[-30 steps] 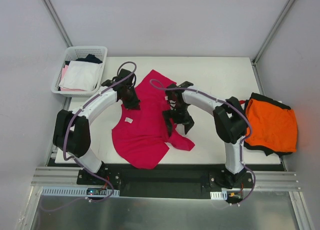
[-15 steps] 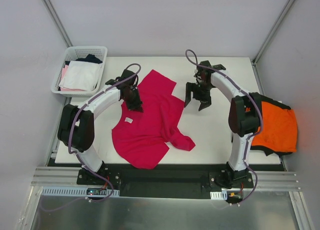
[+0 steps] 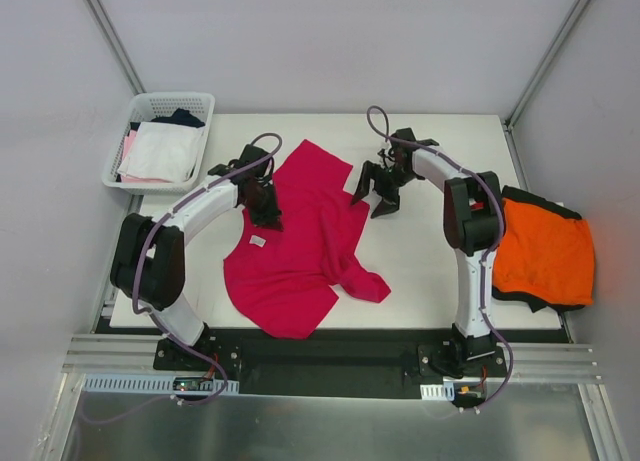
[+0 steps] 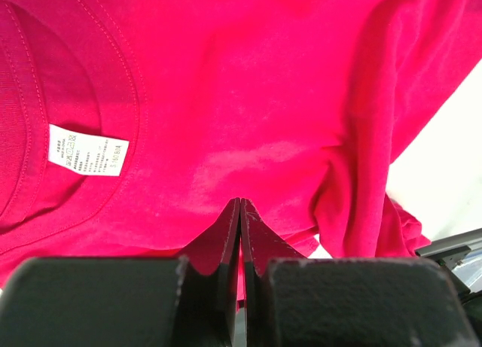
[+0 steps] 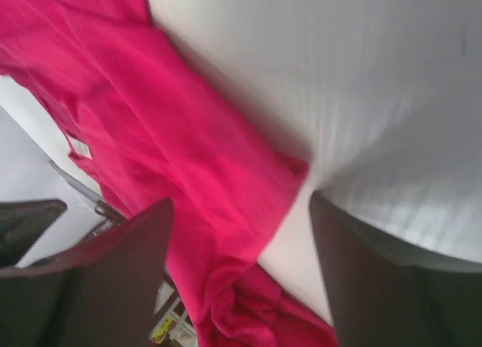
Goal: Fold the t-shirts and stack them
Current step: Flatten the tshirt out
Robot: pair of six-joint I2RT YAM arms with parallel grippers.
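Crimson-magenta soft cloth t-shirt [image 3: 300,256] [image 4: 248,98] [image 5: 188,151]: the left tool [image 3: 264,203] [image 4: 239,211] is shut on nothing above it, just beside the collar and the small white neck label [image 3: 257,241] [image 4: 86,150]. The right tool [image 3: 373,197] [image 5: 241,234] hangs released, jaws wide, over the shirt's far right edge, holding nothing. The shirt lies spread and rumpled on the white desk [image 3: 440,261]. Well apart, at the desk's right end, a bright orange t-shirt [image 3: 545,246] lies on a black t-shirt [image 3: 516,194]. A white mesh basket [image 3: 150,106] of white and pink garments sits at the far left corner.
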